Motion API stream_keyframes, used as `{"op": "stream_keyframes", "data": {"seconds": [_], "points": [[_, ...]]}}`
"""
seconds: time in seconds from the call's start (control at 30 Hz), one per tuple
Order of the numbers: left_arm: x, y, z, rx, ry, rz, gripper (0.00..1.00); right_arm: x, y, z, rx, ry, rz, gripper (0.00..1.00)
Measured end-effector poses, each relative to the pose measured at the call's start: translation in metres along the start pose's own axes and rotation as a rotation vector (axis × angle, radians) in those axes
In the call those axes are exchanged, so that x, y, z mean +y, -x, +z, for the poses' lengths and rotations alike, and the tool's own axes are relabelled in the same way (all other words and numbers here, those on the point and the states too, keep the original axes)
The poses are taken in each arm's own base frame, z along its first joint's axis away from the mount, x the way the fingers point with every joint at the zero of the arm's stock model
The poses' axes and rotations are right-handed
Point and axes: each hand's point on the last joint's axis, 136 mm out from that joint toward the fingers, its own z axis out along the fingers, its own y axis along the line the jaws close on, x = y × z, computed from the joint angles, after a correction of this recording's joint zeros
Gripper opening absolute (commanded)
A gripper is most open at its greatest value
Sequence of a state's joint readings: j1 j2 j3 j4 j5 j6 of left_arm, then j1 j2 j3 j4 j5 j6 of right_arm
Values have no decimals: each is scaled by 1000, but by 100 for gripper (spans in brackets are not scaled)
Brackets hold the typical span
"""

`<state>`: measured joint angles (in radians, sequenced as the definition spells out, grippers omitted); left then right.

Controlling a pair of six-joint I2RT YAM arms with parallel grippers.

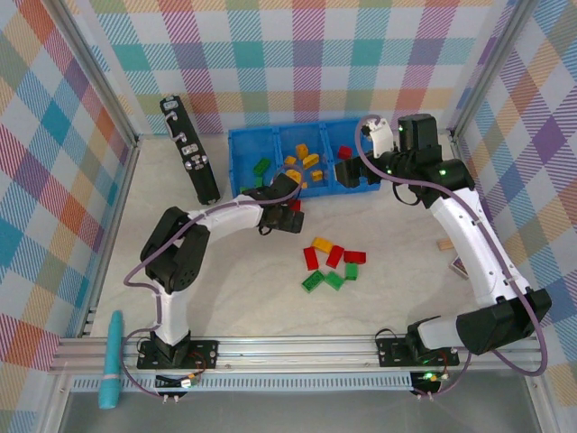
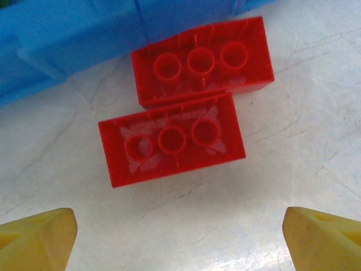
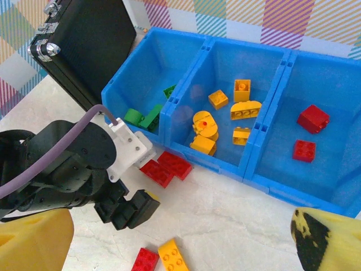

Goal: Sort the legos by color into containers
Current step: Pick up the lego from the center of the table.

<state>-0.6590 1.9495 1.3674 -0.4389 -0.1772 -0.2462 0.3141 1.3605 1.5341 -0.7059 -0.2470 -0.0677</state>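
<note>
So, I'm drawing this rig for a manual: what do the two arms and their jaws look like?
The left arm and right arm have white shells, black joints and a purple-grey cable. A green light glows on the right arm. Jaws are yellow; one right jaw is smudged black.

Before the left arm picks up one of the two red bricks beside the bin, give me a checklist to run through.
1. Left gripper open and empty: ok.
2. Target brick alone: not ok; the two red bricks touch along their sides.
3. Brick between the fingertips: not ok; both lie ahead of them.
4. Room in the red compartment: ok; it holds two reds, floor mostly bare.
5. Right gripper out of the way: not ok; it hangs open by the bin, near its right end, where reds go.
</note>
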Motion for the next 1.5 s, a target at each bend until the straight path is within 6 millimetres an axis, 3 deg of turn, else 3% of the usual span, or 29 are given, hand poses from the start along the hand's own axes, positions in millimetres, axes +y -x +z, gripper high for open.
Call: {"op": "stream_keyframes", "data": {"seconds": [0.4,0.8,1.17,1.37,1.5], "points": [[-5,18,24,-16,34,-22,93,0,0,0,0,0,0,99],[9,19,40,-6,97,-78,74,0,0,0,0,0,0,99],[16,15,38,-6,114,-108,56,-1,0,0,0,-4,0,99],[19,6,26,29,114,-101,54,-2,0,0,1,-12,0,99],[8,24,7,27,65,-107,53,-3,-1,1,1,-15,0,99]]}}
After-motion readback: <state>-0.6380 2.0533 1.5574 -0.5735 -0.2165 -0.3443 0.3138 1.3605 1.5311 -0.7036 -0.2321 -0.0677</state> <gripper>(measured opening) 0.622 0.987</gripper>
